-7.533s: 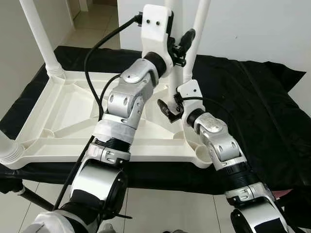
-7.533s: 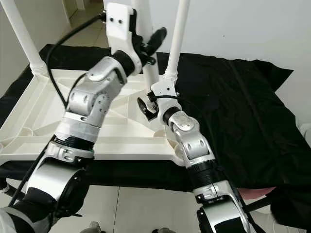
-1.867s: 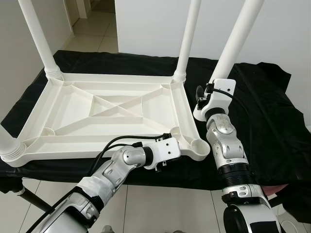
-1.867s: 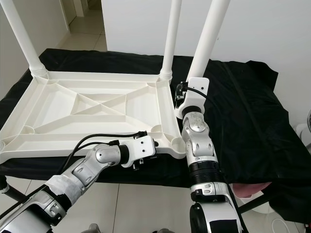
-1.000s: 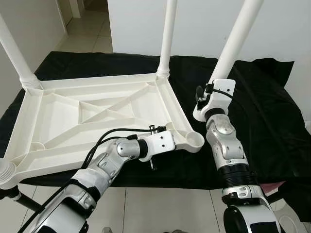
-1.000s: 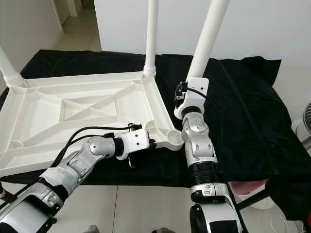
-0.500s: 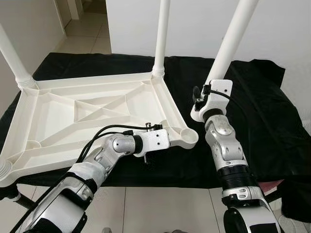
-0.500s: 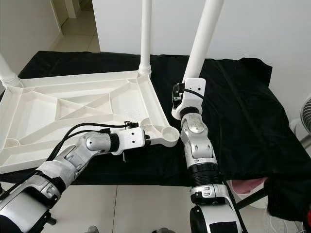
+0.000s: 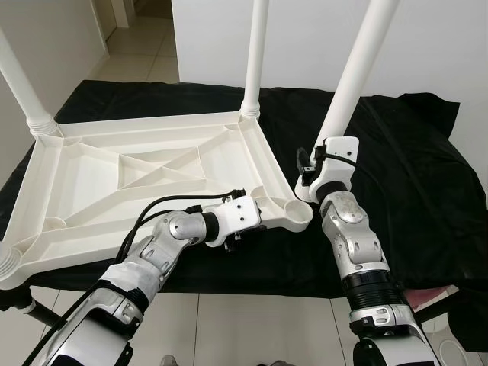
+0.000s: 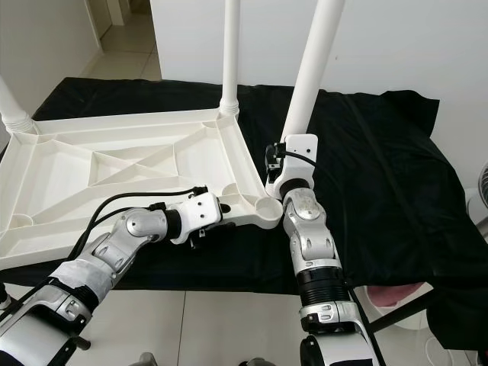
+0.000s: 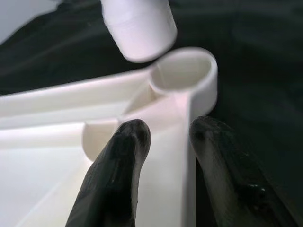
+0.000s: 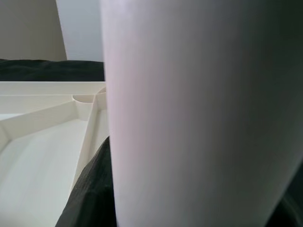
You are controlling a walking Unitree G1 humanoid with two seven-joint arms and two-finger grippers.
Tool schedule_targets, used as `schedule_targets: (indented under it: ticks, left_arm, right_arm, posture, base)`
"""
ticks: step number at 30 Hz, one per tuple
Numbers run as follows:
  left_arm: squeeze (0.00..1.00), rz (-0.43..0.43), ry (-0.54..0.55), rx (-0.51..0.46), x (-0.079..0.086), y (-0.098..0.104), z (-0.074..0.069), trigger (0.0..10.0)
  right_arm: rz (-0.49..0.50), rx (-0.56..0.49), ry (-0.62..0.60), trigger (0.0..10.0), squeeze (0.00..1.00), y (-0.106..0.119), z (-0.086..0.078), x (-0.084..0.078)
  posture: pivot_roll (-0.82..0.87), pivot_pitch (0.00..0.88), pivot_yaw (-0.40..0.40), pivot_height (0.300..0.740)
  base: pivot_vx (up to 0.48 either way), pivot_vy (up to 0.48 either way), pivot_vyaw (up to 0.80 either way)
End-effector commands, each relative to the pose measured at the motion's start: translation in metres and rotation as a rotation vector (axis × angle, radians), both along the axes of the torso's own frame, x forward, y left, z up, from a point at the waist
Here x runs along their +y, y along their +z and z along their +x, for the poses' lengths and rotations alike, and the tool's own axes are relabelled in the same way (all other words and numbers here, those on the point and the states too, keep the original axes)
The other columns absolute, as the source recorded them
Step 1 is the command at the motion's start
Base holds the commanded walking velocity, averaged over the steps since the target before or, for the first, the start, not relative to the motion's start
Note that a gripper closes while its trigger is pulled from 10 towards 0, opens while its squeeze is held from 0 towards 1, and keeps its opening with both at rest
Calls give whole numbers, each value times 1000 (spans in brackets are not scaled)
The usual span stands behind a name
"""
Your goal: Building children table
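Note:
An upturned white table top (image 9: 152, 168) lies on a black cloth. A white leg (image 9: 253, 53) stands in its back right corner and another leg (image 9: 23, 76) in the back left corner. The near right socket (image 9: 296, 214) has nothing in it. My left gripper (image 11: 165, 137) is open around the near rim just beside that socket, one finger on each side. My right gripper (image 9: 309, 164) is shut on a loose white leg (image 9: 354, 76), tilted to the right. In the left wrist view, the leg's lower end (image 11: 137, 28) hangs just above the socket (image 11: 184, 71).
The black cloth (image 9: 412, 175) covers the work table and lies bare to the right of the table top. A third leg's base (image 9: 4, 263) stands at the near left corner. Tiled floor (image 9: 252, 328) lies below the table's front edge, and a white wall stands behind.
The left arm came down off a leg, took hold of the near rim and swung the table top. In the last half second the right gripper has lowered the loose leg towards the empty socket.

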State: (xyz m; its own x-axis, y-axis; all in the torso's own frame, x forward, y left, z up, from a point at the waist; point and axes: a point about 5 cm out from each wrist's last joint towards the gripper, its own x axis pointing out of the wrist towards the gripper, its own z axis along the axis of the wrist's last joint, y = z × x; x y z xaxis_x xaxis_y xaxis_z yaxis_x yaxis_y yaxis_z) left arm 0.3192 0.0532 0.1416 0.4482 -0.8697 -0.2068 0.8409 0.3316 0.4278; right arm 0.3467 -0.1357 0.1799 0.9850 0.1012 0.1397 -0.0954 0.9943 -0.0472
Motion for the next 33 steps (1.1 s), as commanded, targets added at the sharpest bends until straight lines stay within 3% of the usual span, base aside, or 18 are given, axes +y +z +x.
schedule_targets:
  ticks: [1,6,10,15,26,33]
  left_arm:
    - [0,-72,8,40,-1,5,-1,10000]
    - [0,-152,26,85,-2,11,-6,10000]
    - [0,-161,28,89,-1,12,-8,10000]
    - [0,-246,53,121,1,15,-22,10000]
    - [0,-240,97,185,6,5,-39,10000]
    - [0,-267,115,198,8,12,-46,10000]
  right_arm:
    - [-15,-14,5,10000,0,-1,-1,-3]
    - [2,-29,43,10000,0,-5,-2,1]
    - [6,-41,53,10000,0,-4,-3,3]
    - [48,-86,97,10000,0,-5,-9,4]
    - [28,-94,132,10000,0,-15,-18,2]
    - [15,-69,178,10000,0,-31,-30,-1]
  posture:
    - [-3,0,-41,740]
    - [4,0,-45,740]
    - [5,0,-43,740]
    - [7,0,-44,740]
    - [15,8,-49,740]
    - [19,16,-50,740]
  base:
    - [0,0,0]
    - [0,0,0]
    - [0,0,0]
    - [0,0,0]
    - [0,0,0]
    - [0,0,0]
